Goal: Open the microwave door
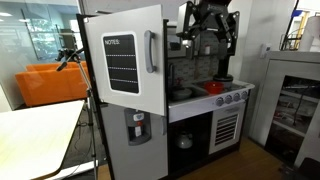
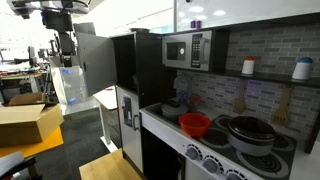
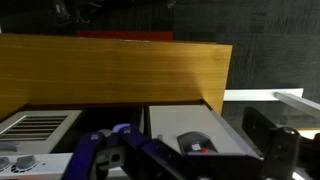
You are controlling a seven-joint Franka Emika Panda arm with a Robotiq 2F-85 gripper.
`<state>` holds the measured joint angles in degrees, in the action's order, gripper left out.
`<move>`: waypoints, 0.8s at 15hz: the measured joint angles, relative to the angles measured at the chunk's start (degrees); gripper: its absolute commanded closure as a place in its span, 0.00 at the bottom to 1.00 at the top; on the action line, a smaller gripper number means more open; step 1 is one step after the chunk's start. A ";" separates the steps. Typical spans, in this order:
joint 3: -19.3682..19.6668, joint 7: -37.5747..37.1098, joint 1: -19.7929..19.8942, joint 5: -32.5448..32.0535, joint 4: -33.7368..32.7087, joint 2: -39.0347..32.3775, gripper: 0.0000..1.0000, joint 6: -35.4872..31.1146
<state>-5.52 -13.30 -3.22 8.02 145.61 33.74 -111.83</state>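
Where writing goes, only one word reads: "NOTES", white on the black board (image 1: pixel 120 62) fixed to the big white door (image 1: pixel 128 110), which stands swung open w/ a grey handle (image 1: pixel 151 50). Marks on the button panel (image 2: pixel 198 50) are too small to read. Up high in an exterior view, the tool (image 1: pixel 208 32) hangs in front of the play kitchen's upper part. It is dark and bunched against the background, but it stands wide open and touches nothing. The wrist view gives a wooden panel (image 3: pixel 110 75) across the frame and a slatted panel (image 3: pixel 35 125) below at left. Blurred purple-blue shapes sit at the bottom edge, the tool's own fingers. Set in the upper cabinet above the counter (image 2: pixel 155 118) is the microwave (image 2: pixel 188 50), w/ the microwave door (image 2: pixel 177 50) flush to the front, i.e. closed. Below it on the counter: a red bowl (image 2: pixel 195 125) and a dark pot (image 2: pixel 245 132).
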 measured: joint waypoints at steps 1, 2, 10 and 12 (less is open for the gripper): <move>1.37 0.97 0.93 -0.33 -0.26 -0.01 0.00 0.00; 2.71 1.94 1.89 -0.88 -0.61 -0.02 0.00 0.00; 9.31 5.40 7.81 -4.00 -4.65 -3.46 0.00 -4.84; 9.31 5.32 8.01 -4.00 -4.71 -5.24 0.00 -9.49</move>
<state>3.79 -7.98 4.79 4.02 140.90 28.50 -121.32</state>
